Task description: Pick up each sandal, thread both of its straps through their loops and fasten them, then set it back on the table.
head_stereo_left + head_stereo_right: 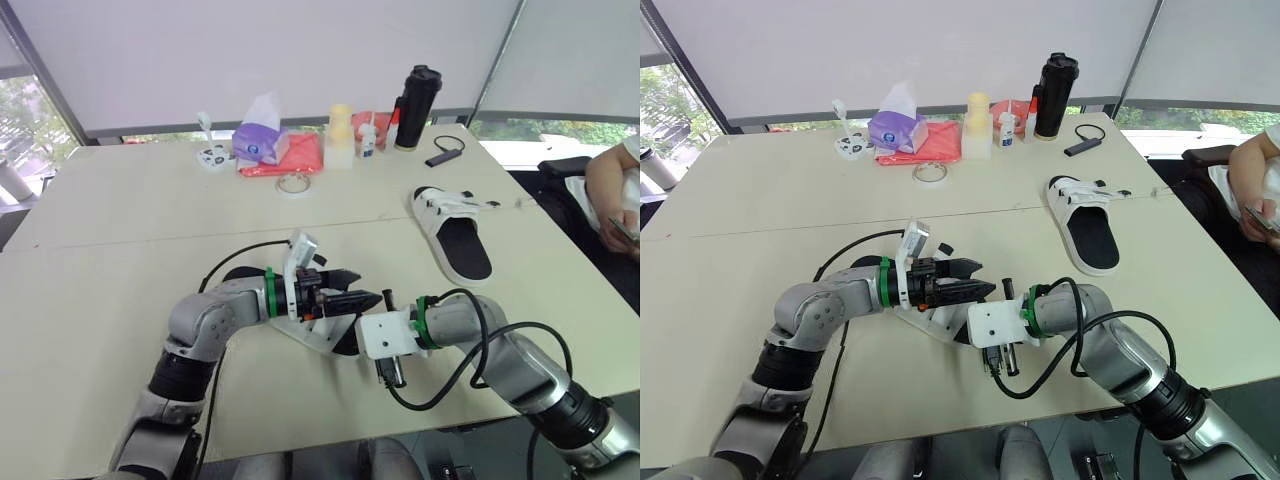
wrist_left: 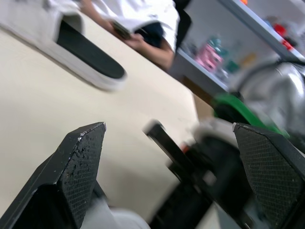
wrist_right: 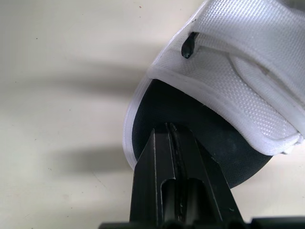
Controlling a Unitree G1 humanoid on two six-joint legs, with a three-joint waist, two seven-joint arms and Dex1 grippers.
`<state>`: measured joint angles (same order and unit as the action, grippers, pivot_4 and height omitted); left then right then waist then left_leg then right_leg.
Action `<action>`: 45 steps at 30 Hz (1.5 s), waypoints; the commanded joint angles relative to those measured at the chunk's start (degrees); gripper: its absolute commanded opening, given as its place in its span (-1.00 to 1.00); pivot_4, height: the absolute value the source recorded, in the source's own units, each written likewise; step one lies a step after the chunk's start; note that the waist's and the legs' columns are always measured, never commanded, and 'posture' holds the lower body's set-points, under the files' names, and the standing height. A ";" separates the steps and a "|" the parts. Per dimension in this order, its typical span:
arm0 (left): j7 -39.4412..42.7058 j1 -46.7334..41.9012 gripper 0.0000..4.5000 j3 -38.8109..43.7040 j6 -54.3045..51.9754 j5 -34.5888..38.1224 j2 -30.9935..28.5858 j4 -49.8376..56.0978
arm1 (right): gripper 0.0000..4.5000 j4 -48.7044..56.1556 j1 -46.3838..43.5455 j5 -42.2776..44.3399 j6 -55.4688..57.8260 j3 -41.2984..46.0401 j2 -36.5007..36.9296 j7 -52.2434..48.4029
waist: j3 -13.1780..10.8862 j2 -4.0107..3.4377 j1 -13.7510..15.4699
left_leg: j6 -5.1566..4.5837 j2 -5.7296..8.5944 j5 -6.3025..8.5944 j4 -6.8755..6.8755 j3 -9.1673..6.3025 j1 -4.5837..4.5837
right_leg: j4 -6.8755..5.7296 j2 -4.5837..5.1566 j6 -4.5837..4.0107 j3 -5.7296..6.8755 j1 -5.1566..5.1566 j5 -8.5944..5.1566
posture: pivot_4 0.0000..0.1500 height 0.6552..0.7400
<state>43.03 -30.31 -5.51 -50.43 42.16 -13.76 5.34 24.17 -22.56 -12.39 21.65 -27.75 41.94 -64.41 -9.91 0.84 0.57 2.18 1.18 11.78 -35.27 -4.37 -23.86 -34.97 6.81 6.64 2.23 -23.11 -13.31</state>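
Observation:
One white sandal with a black footbed lies at the table's near middle, under both grippers. My left gripper hovers over it, open, nothing between its fingers. My right gripper comes in from the right, shut, its tip over the black footbed just below the white mesh straps. I cannot tell whether it touches the footbed. The second sandal lies flat at the right, heel toward me, straps at its far end.
At the table's far edge stand a purple tissue pack, a red cloth, a pale bottle, a black flask, a tape ring and a small black device. A person sits at the right.

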 commanded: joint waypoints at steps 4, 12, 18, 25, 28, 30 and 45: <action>2.17 1.42 0.97 1.65 -0.16 1.26 -5.65 8.90 | -1.00 -2.37 1.42 -1.37 1.46 -2.15 0.15 -0.36 | 0.00 0.00 -0.07 | 0.00 0.00 0.00 0.04 0.01 0.00 | 0.00 -0.01 -0.01 0.00 -0.02 0.00 | 1.00 1.00; 18.78 12.63 0.97 5.89 -2.09 7.20 -28.70 21.91 | -1.00 -3.18 1.12 -1.29 0.99 -2.24 -0.26 -0.21 | -0.05 -0.10 -1.00 | 0.04 -0.03 0.02 0.16 0.04 -0.01 | 0.00 0.03 -0.12 -0.01 -0.13 -0.07 | 1.00 1.00; 24.49 7.17 0.97 14.45 -4.57 12.28 -37.43 11.81 | -1.00 -4.53 0.55 -1.37 -0.14 -2.41 -0.73 -0.22 | -0.06 -0.06 -1.17 | 0.22 -0.03 0.14 0.12 -0.06 -0.01 | 0.30 0.05 -0.12 0.04 -0.23 -0.08 | 1.00 1.00; 29.82 -6.59 0.97 6.43 -0.50 3.62 -37.24 -4.24 | -1.00 -5.18 0.18 -1.54 -0.45 -2.33 -1.08 -0.20 | -0.01 -0.03 -1.55 | 0.10 0.00 0.06 0.18 -0.06 -0.05 | 0.48 0.01 -0.11 0.11 -0.06 -0.04 | 1.00 1.00; 30.74 -12.67 0.97 1.66 3.49 -2.67 -33.56 -14.24 | -1.00 -4.93 0.49 -1.64 -0.38 -2.15 -0.90 -0.19 | -0.03 0.09 -1.26 | 0.08 -0.01 0.05 0.20 -0.03 -0.08 | 0.17 -0.04 -0.09 0.08 -0.09 -0.04 | 1.00 1.00; 31.32 -15.54 0.97 -1.04 6.38 -6.17 -30.37 -18.81 | -1.00 -5.04 0.37 -1.64 -0.35 -2.16 -0.96 -0.20 | -0.03 0.09 -1.15 | 0.08 -0.03 0.05 0.16 -0.05 -0.08 | -0.05 -0.06 -0.09 0.08 -0.18 -0.07 | 1.00 1.00; 42.00 -27.83 0.97 -10.72 18.38 -19.94 -11.68 -39.19 | -1.00 -3.71 1.40 -2.00 0.75 -1.93 -0.51 0.18 | -0.01 0.16 -1.17 | 0.07 -0.03 0.04 0.06 -0.05 -0.08 | -0.13 -0.07 -0.05 0.08 -0.14 -0.09 | 1.00 1.00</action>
<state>83.68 -56.66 -15.70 -33.43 23.25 -26.02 -33.02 22.90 -22.86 -12.25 20.37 -27.86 40.50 -64.33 -9.92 0.99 -0.59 2.24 1.15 11.82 -35.22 -4.42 -23.94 -35.10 6.74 6.60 2.30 -23.24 -13.40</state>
